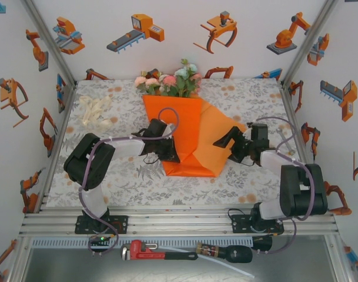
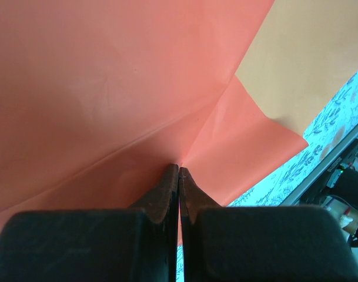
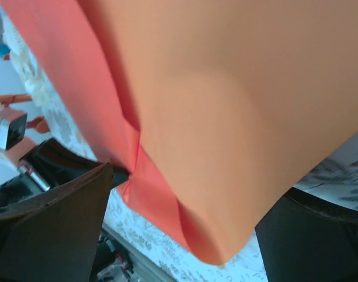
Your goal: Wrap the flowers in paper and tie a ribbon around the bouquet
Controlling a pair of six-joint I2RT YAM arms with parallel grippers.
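The orange paper [image 1: 190, 129] lies folded in the middle of the table, its left half laid over the stems of the flowers [image 1: 170, 82], whose pink and pale heads stick out at the far end. My left gripper [image 1: 171, 154] is shut on a crease of the paper [image 2: 108, 88] at its near left side, with a thin orange sliver between the closed jaws [image 2: 179, 169]. My right gripper [image 1: 226, 141] stands open around the right flap; the paper's corner [image 3: 237, 88] hangs between the wide-spread fingers [image 3: 55, 223]. The cream ribbon [image 1: 95, 111] lies bunched at the far left.
A floral tablecloth [image 1: 137, 182] covers the table, with printed walls on three sides. Past the near rail, a red pipe wrench [image 1: 149, 251] and a dark-handled tool [image 1: 226, 254] lie on a lower shelf.
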